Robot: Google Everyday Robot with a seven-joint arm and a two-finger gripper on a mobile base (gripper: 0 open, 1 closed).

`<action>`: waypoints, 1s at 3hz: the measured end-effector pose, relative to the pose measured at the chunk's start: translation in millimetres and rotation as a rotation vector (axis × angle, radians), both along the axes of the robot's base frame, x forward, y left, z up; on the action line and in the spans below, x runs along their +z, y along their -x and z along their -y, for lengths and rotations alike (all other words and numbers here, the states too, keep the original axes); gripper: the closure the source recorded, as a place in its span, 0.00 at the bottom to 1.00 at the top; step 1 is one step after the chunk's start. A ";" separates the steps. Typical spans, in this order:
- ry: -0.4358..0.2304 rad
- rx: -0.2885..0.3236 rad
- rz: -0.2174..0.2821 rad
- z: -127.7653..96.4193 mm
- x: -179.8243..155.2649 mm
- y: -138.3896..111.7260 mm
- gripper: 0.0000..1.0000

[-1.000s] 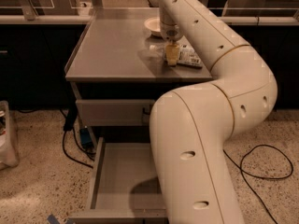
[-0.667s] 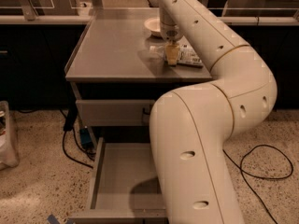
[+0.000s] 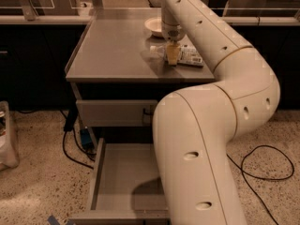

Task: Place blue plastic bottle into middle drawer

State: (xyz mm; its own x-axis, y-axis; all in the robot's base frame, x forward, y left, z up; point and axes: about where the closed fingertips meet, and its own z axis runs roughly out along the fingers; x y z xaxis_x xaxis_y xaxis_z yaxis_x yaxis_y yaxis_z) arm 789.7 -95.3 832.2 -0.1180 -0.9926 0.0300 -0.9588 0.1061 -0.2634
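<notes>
Tool [image 3: 172,53], at the end of the white jointed arm [image 3: 234,83], is down at the surface of the flat grey metal bench [image 3: 117,46], right at the blue plastic bottle [image 3: 190,56]. The bottle is small and clear-walled, with a white label in pale blue print, and it lies on its side across the tool's line. The label end shows to the tool's right and a clear part to its left. The tool is closed; cannot tell whether it has hold of the bottle. Which end carries the cap is not readable. A cream shallow bowl [image 3: 152,25] sits just beyond the tool, apart from the bottle. The middle drawer [image 3: 119,172], a wide shallow grey metal tray, stands pulled out far below the tool and toward the camera, floor bare. A closed grey drawer front [image 3: 112,112] lies between it and the bench top. Handling, as a judgement: the bottle looks light and thin-walled, so it should give under squeeze. The round, smooth body is apt to roll or slip sideways on the hard bench. Best hold is across the labelled mid-body, square to the long axis, with moderate pressure. That keeps either end from swinging down on the carry. It is not fragile, so a low release into the drawer should do.
</notes>
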 end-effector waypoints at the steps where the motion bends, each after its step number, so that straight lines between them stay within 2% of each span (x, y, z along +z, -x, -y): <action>1: -0.052 0.028 0.013 -4.2 13.5 5.6 1.00; 2: -0.092 0.035 0.040 -1.3 40.5 23.2 1.00; 3: -0.127 0.038 0.054 3.2 64.9 52.2 1.00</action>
